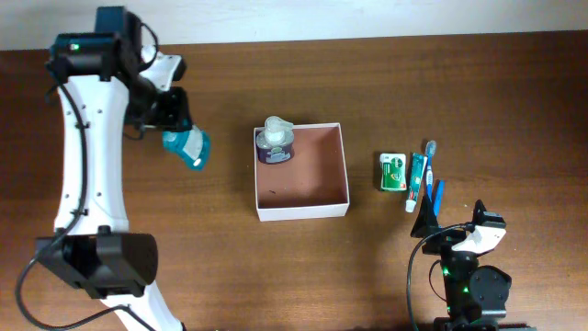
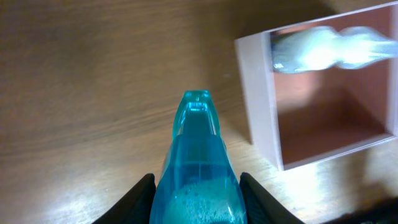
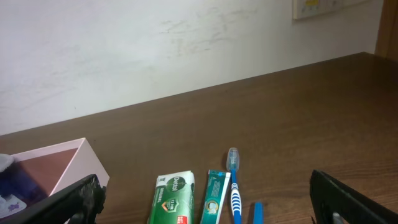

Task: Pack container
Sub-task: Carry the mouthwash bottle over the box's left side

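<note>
The container, a shallow white-walled square box with a reddish-brown floor, sits mid-table; a small purple bottle with a pale cap stands in its far-left corner. My left gripper hovers left of the box, shut on a translucent blue bottle whose tip points toward the container. My right gripper hovers at the table's near right, open and holding nothing, facing the toiletries.
Right of the box lie a green soap pack, a toothpaste tube, a blue toothbrush and a small blue stick. A pale wall borders the table's far edge.
</note>
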Controlling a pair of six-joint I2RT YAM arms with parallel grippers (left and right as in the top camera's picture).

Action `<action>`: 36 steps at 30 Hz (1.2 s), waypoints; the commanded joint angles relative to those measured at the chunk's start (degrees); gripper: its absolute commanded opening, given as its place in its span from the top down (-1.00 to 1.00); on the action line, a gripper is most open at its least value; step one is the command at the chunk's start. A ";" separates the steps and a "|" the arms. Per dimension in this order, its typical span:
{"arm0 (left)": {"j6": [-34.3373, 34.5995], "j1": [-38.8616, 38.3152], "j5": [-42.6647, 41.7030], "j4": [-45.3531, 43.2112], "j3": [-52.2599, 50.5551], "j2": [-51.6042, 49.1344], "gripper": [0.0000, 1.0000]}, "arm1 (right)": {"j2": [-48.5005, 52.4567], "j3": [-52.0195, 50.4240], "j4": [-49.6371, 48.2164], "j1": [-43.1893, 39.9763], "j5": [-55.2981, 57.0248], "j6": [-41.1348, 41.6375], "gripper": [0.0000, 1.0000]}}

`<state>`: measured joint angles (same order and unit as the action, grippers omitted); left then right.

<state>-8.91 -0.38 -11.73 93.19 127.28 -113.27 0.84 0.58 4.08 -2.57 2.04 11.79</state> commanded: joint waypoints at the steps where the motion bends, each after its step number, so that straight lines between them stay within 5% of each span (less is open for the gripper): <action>1: 2.05 -3.58 -2.73 0.76 2.91 -0.17 0.48 | -0.48 -0.26 0.42 0.31 0.09 -0.44 -0.97; 15: 9.62 -15.30 -2.16 -0.15 2.89 -0.20 0.55 | -0.48 -0.26 0.42 0.31 0.09 -0.44 -0.97; 25: 20.11 -21.73 10.54 -1.51 2.89 -0.20 0.62 | -0.48 -0.26 0.42 0.31 0.09 -0.44 -0.97; 36: 28.20 -26.93 13.18 -4.83 1.73 -0.20 0.69 | -0.48 -0.26 0.42 0.31 0.09 -0.44 -0.97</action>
<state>14.48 -26.85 -1.02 88.86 128.53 -113.38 0.84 0.58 4.05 -2.57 2.04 11.77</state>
